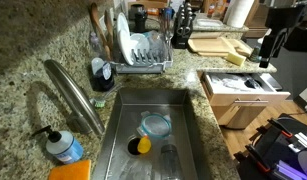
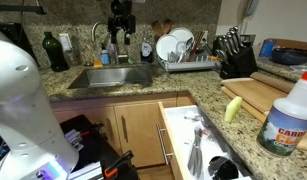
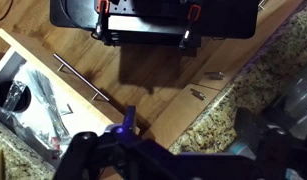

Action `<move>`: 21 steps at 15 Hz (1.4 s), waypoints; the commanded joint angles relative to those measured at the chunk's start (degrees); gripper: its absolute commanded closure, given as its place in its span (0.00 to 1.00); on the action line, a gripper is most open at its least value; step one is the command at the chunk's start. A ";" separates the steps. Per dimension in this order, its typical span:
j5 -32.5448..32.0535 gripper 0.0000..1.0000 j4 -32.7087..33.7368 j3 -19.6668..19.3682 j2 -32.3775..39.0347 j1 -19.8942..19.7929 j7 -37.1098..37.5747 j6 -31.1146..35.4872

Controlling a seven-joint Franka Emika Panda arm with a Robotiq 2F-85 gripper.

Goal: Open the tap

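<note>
The tap [image 1: 75,95] is a long curved brushed-steel faucet on the granite counter to the left of the sink [image 1: 193,140]. In an exterior view it shows small behind the sink [image 2: 97,40]. My gripper [image 1: 272,50] hangs high at the far right, well away from the tap, over the open drawer and the floor. It shows dark at the top of an exterior view [image 2: 120,28]. In the wrist view the gripper [image 3: 173,140] has its blurred fingers wide apart, with nothing between them. It looks down on the floor and the counter edge.
A clear pump bottle of blue liquid [image 1: 64,146] stands by the tap's base. The sink holds a bowl [image 1: 154,125] and a yellow item [image 1: 143,145]. A dish rack [image 1: 143,55] stands behind it. A drawer [image 1: 243,92] is open. There are also cutting boards [image 2: 258,95], a knife block [image 2: 233,55] and a white plastic bottle [image 2: 290,125].
</note>
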 commanded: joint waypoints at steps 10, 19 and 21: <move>-17.60 0.00 30.87 7.72 28.72 6.12 -7.35 -3.85; -17.13 0.00 35.17 6.54 32.96 7.35 -18.24 1.48; -17.33 0.00 40.43 6.59 38.82 7.41 -25.41 4.50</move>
